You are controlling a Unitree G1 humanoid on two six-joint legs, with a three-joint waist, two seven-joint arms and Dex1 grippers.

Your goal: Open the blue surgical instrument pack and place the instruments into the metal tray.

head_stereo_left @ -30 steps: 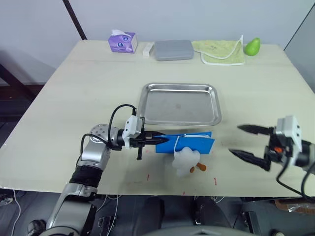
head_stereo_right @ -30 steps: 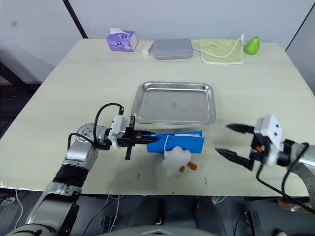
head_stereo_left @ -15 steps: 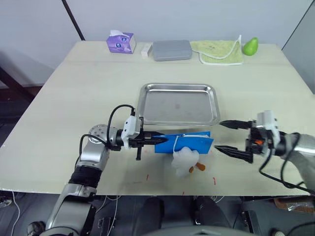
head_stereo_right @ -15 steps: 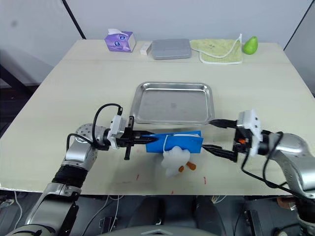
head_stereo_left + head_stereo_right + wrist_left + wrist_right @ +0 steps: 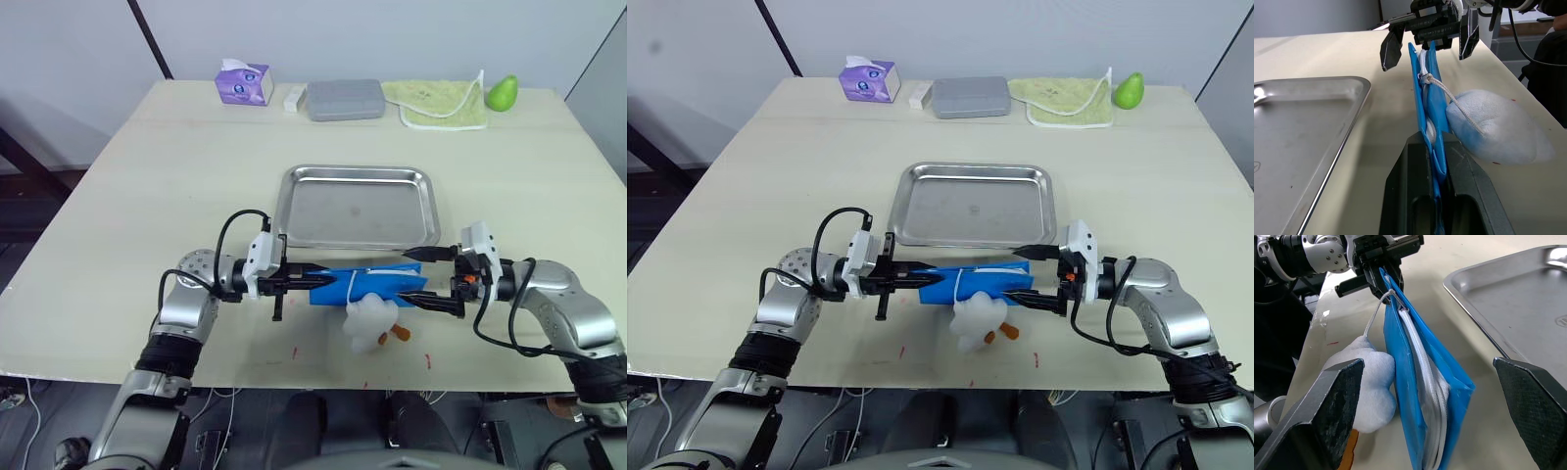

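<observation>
- Since the earlier frame, the right gripper (image 5: 419, 277) has been brought in from the table's right side to the right end of the blue surgical instrument pack (image 5: 370, 284); its fingers are spread wide, one on each side of that end
- The left gripper (image 5: 315, 280) is seen clamped on the pack's left edge, holding the pack on edge
- The pack is located just in front of the metal tray (image 5: 358, 207), on a pale matte table (image 5: 147, 186) before a grey wall
- A white cord runs from the smooth blue pouch to a soft white cloud-shaped plush (image 5: 369, 318)
- The tray is shiny, shallow and round-cornered
</observation>
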